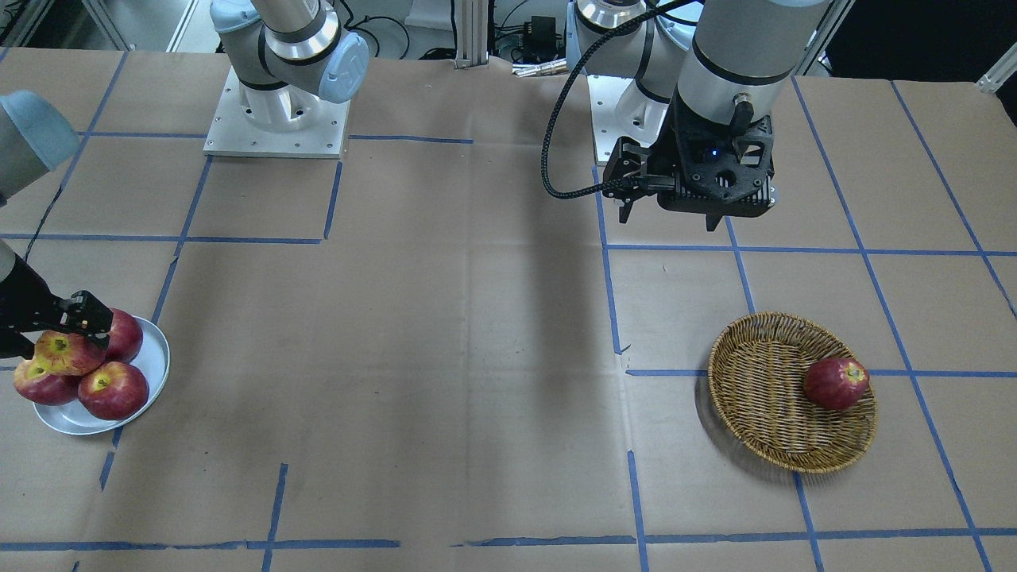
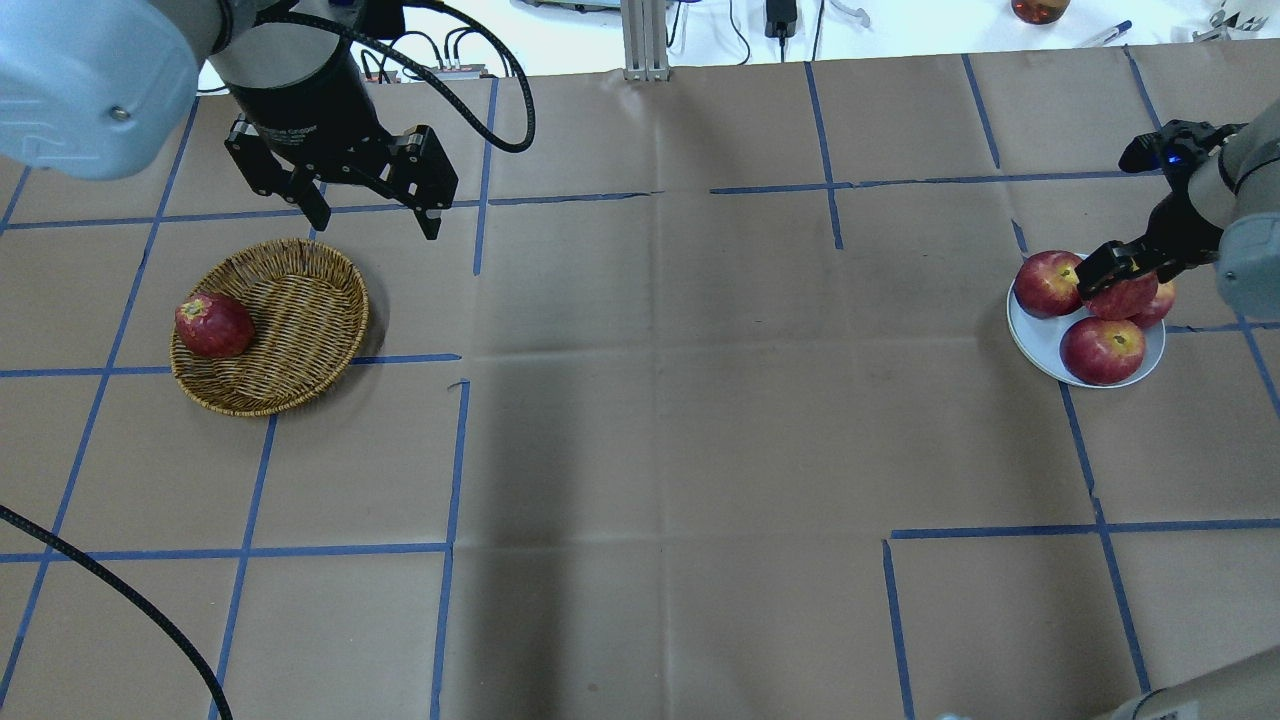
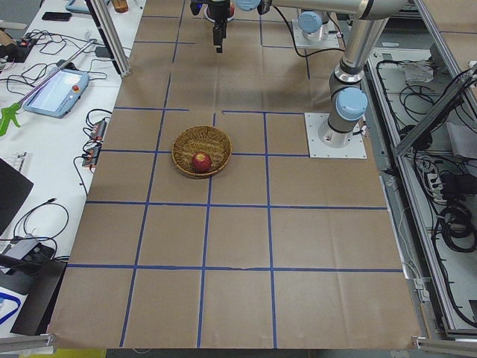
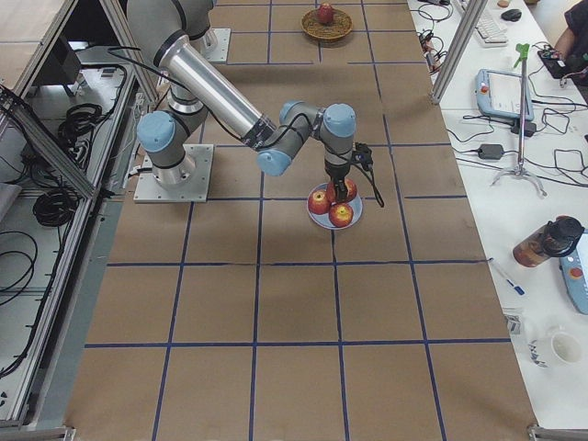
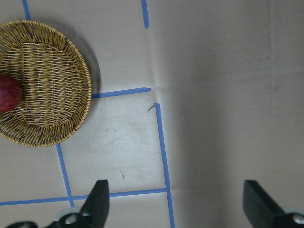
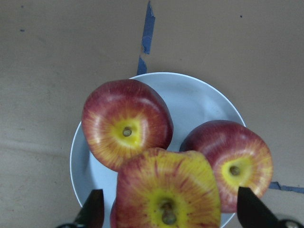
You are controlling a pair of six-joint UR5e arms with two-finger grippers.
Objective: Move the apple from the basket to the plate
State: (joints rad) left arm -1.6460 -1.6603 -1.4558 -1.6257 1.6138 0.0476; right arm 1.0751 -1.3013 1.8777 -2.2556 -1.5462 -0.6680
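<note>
Apple point(image 6: 166, 183), the one with the big yellow patch: on the plate point(image 6: 204, 102), stacked on top of three other red apples point(image 1: 114, 389), stem hollow up. It touches at least two of them in the right wrist view. The third is mostly hidden underneath.

Right gripper point(image 6: 169, 211): straddling that apple with its jaws spread wider than the fruit. There's a visible gap on both sides, so the fingers point(image 6: 93, 209) are not touching it. It's low, right over the pile.

The plate sits at the robot's right end of the table point(image 2: 650, 450), with blue tape lines point(image 2: 455, 440) running just beside its rim.

Basket point(image 2: 300, 300): far end, robot's left, well apart from the plate. One dark red apple point(image 2: 213, 325) is in it, resting against the wall on the side away from centre.

Left gripper point(image 2: 377, 225): jaws wide apart and holding nothing. It hangs above bare table near the basket, off to one side of it, pointing down.
</note>
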